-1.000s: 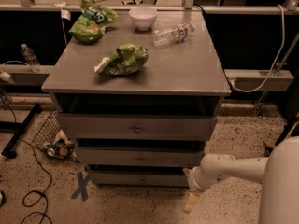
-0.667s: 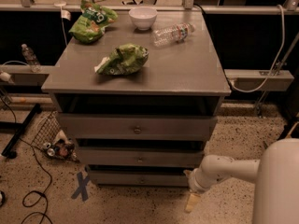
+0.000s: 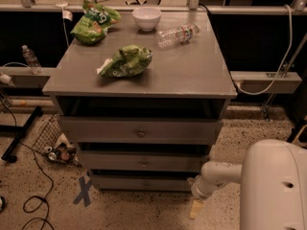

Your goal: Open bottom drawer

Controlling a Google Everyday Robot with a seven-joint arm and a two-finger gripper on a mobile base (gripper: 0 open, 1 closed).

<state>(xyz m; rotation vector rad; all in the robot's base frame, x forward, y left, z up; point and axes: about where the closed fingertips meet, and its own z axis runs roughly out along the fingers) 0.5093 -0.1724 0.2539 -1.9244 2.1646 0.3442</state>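
Since the earlier frame the robot's white body (image 3: 276, 186) has spread further left across the lower right corner and covers more of the arm (image 3: 216, 176); the tool has hardly shifted.

The tool (image 3: 196, 208) hangs low, near the floor (image 3: 144, 210), just off the right front corner of the cabinet, at the end of the arm's bent white wrist. Whether it is spread or pressed together I cannot tell.

The bottom drawer (image 3: 120, 182) is the lowest of three grey fronts, under the middle drawer (image 3: 110, 161) and the top drawer (image 3: 96, 129). Its small knob (image 3: 146, 185) sits at the centre of the front, well left of the tool, and a dark gap shows above the front.

On the grey surface (image 3: 192, 75) lie a green chip bag (image 3: 125, 61) towards the front left, a second green bag (image 3: 95, 22) at the back left, a white bowl (image 3: 146, 17) at the back, and a clear plastic bottle (image 3: 177, 34) on its side beside the bowl. A blue cross (image 3: 84, 191) marks the floor left of the cabinet.
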